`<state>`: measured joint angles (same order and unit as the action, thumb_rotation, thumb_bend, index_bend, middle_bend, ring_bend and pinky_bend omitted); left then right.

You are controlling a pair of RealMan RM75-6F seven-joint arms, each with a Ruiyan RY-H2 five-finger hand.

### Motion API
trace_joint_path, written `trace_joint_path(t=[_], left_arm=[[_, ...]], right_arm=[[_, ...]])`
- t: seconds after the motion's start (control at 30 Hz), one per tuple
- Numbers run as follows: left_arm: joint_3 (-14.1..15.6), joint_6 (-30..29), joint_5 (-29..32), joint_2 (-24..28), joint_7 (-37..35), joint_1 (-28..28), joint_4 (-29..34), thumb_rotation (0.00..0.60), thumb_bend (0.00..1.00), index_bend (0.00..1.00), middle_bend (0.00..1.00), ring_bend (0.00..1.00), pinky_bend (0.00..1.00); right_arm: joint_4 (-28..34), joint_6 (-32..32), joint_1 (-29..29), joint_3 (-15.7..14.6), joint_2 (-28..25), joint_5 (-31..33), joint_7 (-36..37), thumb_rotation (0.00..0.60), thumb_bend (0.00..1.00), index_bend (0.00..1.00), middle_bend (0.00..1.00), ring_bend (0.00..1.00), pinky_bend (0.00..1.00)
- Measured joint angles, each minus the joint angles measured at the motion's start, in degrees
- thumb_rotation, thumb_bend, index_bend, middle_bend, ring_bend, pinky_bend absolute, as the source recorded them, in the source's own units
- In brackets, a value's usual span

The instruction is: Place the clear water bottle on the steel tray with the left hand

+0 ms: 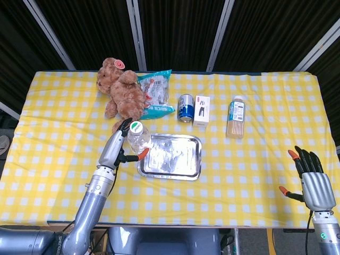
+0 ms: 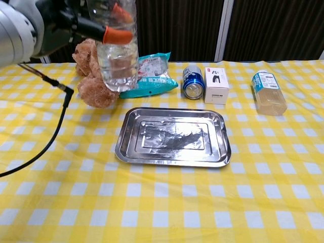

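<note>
The right robot hand point(image 1: 316, 183) is hovering at the near right edge of the bench point(image 1: 255, 175), fingers spread and gripping nothing, well apart from everything else; nearer the middle, the tray point(image 2: 173, 136) is lying flat on the yellow checked cloth, its floor bare and shiny; the left robot hand point(image 1: 118, 147) is sitting just left of the tray's left rim, fingers wrapped around the bottle point(image 2: 117, 53), orange fingertips point(image 2: 115, 35) pressing on its front; the bottle is being held upright and lifted off the cloth, its base hanging above the bench beside the tray's far left corner rather than over the tray floor; in the chest view its top is running out of frame, while the head view is showing its white-and-green cap point(image 1: 134, 127); a black cable point(image 2: 55, 124) is trailing down from the left arm across the cloth; behind the bottle the teddy point(image 1: 121, 90) is lying close to the lifted bottle, touching the snack bag point(image 1: 155, 94) on its right; farther right in the same far row, past the tray's back rim, the can point(image 2: 193, 82) is lying just beside the white box point(image 2: 216, 86); the juice bottle point(image 2: 267, 92) is lying apart from them toward the right.
</note>
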<state>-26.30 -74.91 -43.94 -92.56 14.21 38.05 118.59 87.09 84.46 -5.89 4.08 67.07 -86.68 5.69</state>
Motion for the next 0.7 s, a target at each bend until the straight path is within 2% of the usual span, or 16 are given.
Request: trace_joint_path(t=[0.17,0.27,0.33,0.43,0.7], left_arm=[[3.16,5.01,0.64,-0.67,-5.30,-0.89,-7.89,0.600,0.43,0.49,0.46,0.05,0.05],[5.07,7.20,0.29,-0.85,-8.76,-1.98,-10.83,0.600,0.43,0.49,0.46,0.05,0.05],[5.19,7.97,-0.19,-0.66,-10.76,-2.52,-11.30,0.600,0.43,0.49,0.46,0.05,0.05],[4.36,8.15,-1.95,0.66,-12.03,-2.96,-9.43,0.600,0.43,0.49,0.46,0.05,0.05],[1.14,5.12,-3.72,4.86,-9.52,-2.99,2.01,0.600,0.43,0.49,0.46,0.05,0.05]], right_arm=[[-0.01,0.15,0.05,0.19,-0.13,0.19,0.11,0.600,0.05,0.10,0.00,0.00,0.00],[-0.11,0.35,0.12,0.18,-0.07,0.13,-0.37,0.600,0.05,0.10,0.00,0.00,0.00],[-0.07,0.34,0.09,0.13,-0.04,0.01,-0.30,0.600,0.05,0.10,0.00,0.00,0.00],[0.08,0.20,0.00,0.02,0.06,-0.22,-0.45,0.600,0.05,0.10,0.00,0.00,0.00],[0.12,0.10,-0.05,-0.15,0.17,-0.42,-0.71,0.600,0.05,0.10,0.00,0.00,0.00]])
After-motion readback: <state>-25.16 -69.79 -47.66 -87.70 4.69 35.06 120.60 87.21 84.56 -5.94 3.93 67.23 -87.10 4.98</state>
